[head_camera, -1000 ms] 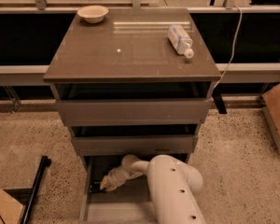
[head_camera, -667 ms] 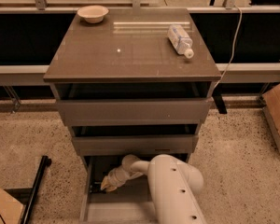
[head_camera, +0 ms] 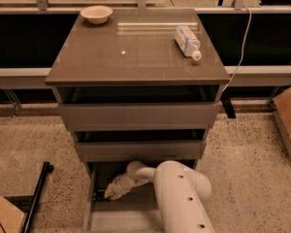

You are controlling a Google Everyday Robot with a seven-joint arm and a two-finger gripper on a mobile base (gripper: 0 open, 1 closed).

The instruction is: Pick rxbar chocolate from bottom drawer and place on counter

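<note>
The bottom drawer (head_camera: 117, 220) is pulled out at the foot of the cabinet, below two upper drawers. My white arm reaches down into it from the front. My gripper (head_camera: 112, 191) is low inside the drawer near its left side. The rxbar chocolate does not show; the dark drawer interior and my arm hide that area. The counter (head_camera: 136, 57) is the glossy grey-brown top of the cabinet, well above the gripper.
A clear plastic bottle (head_camera: 187, 41) lies on the counter's right side and a pale bowl (head_camera: 96, 14) stands at its back left. A cardboard box (head_camera: 288, 120) is on the floor at right. A black pole (head_camera: 36, 198) lies on the floor at left.
</note>
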